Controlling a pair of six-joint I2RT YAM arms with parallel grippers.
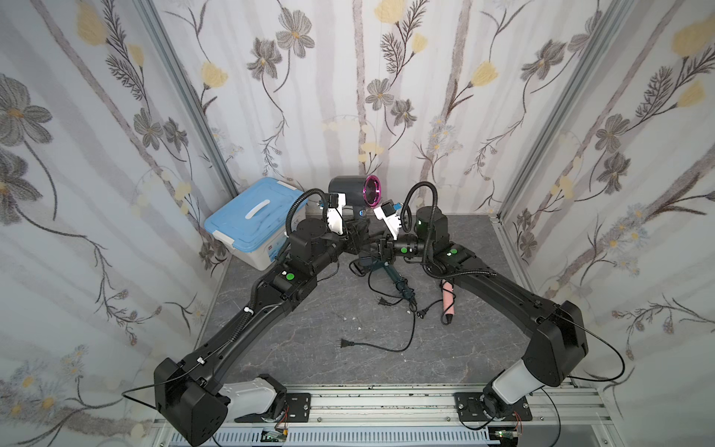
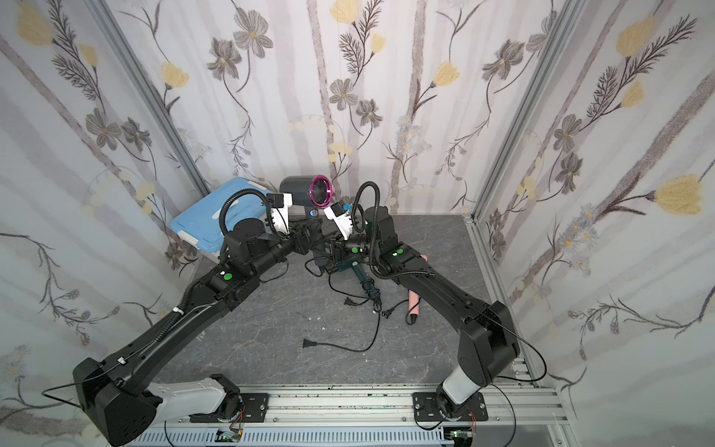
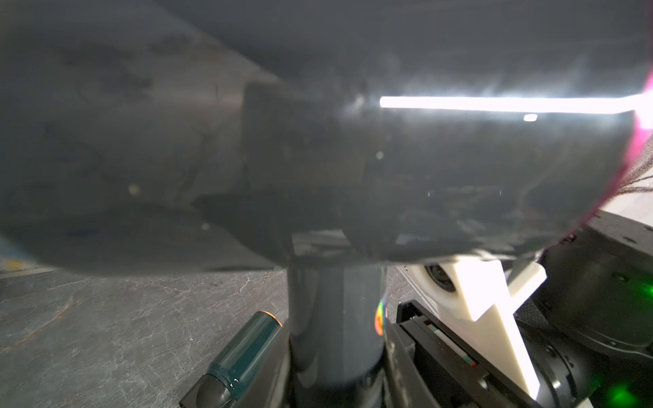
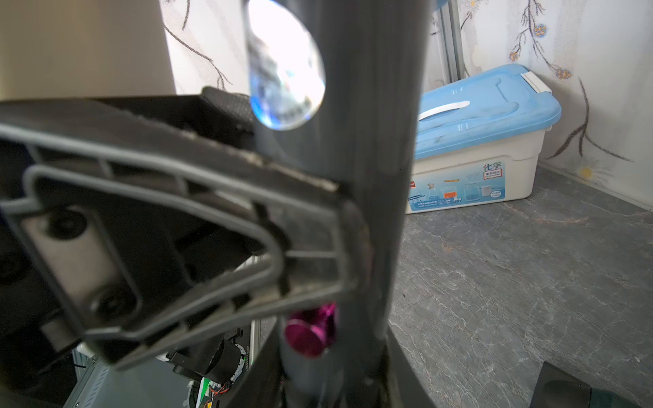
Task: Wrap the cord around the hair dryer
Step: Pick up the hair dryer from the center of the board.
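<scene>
Grey hair dryer (image 1: pixel 346 189) stands clamped by the left gripper (image 1: pixel 360 233) — whether the right gripper (image 1: pixel 377 247) grips, I cannot tell; wrapping looks unstarted, so next catch the loose cord (image 1: pixel 354 268).

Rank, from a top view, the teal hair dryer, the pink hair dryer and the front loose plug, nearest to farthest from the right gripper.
From the right gripper:
1. teal hair dryer, lying right beside it.
2. pink hair dryer, off to its right under the forearm.
3. loose plug, out front mid-table.
</scene>
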